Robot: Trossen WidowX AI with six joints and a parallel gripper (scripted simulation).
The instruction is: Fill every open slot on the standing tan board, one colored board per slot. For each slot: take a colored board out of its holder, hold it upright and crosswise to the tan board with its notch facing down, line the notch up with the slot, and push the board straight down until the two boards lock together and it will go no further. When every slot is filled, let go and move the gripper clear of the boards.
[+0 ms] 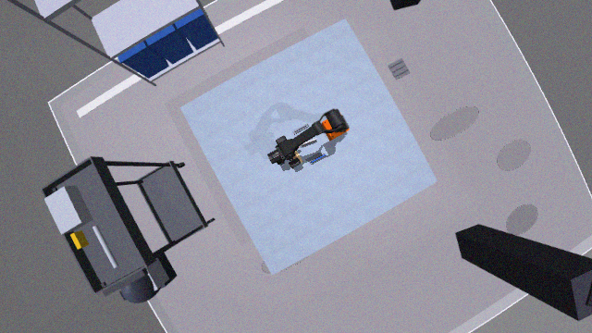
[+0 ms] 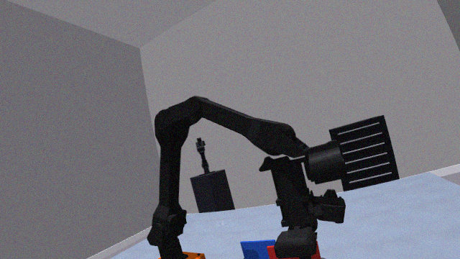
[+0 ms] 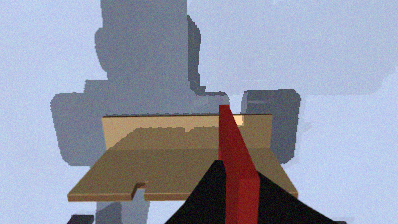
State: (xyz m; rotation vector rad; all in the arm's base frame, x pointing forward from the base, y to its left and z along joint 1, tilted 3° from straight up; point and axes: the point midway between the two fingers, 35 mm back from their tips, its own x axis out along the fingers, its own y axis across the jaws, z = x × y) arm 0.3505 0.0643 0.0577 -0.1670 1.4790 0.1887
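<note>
The hand [image 1: 295, 161] [image 2: 296, 251] [image 3: 227, 168] is clamped on the red board [image 2: 272, 253] [image 3: 238, 162]. In the wrist view its two dark fingers bear on opposite faces of that board, which is held on edge and reaches forward from between them. The lower edge and notch of the red board are hidden from inspection.

Below the hand stands the tan board [image 1: 299, 158] [image 3: 180, 172], its long top edge running across the wrist view. The red board lies crosswise to it and covers a section of that edge right of the middle. Whether the two boards touch or are locked there cannot be determined. One slot [image 3: 139, 188] is noted open in the tan edge, to the left of the hand in the wrist view, with no board in it.

The blue board [image 1: 318, 159] [image 2: 257, 249] stands upright, apart from the hand and nearer the orange base [image 1: 338, 136] [image 2: 196, 255]; in the exterior view it shows just left of the red board.

The arm [image 1: 302, 140] [image 2: 224, 113] rises from the base, bends high and comes down to the hand. The light blue table [image 1: 365, 185] [image 2: 399, 201] [image 3: 340, 40] extends beneath, and dark shadows fall on it around the tan board.
</note>
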